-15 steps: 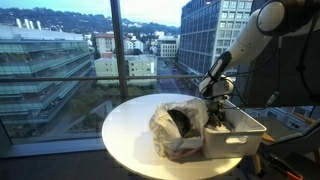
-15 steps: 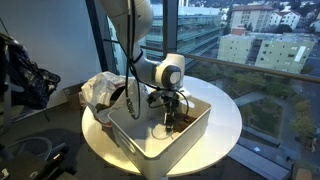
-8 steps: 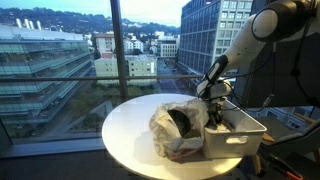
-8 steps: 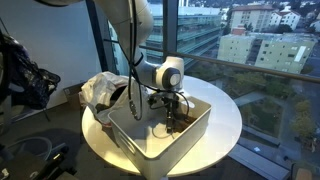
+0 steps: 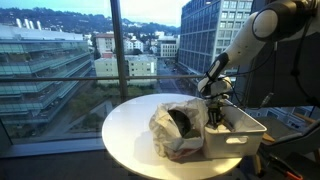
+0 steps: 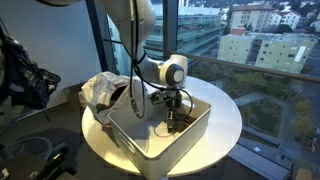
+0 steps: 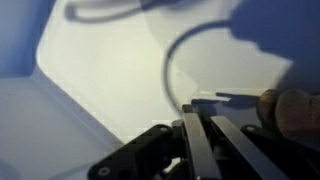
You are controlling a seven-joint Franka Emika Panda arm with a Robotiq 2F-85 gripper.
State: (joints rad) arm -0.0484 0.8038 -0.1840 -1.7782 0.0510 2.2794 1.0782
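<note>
While one white tub (image 6: pixel 182 138) and one crumpled bag (image 5: pixel 178 128) share the single round table (image 5: pixel 125 132), the gripper (image 7: pixel 202 108) hangs down inside the tub. Its jaws are closed together with nothing visible between them. One brownish object (image 7: pixel 291 112) lies just beside them, outside the jaws.

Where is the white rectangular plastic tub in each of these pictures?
In an exterior view: the white rectangular plastic tub sits right of centre on the round white table, beside a crumpled clear plastic bag.
In an exterior view: the tub is at centre, with the bag to its left.
Wrist view: its pale floor fills most of the picture.
Shared landmark: the black claw reaching into the tub.
</note>
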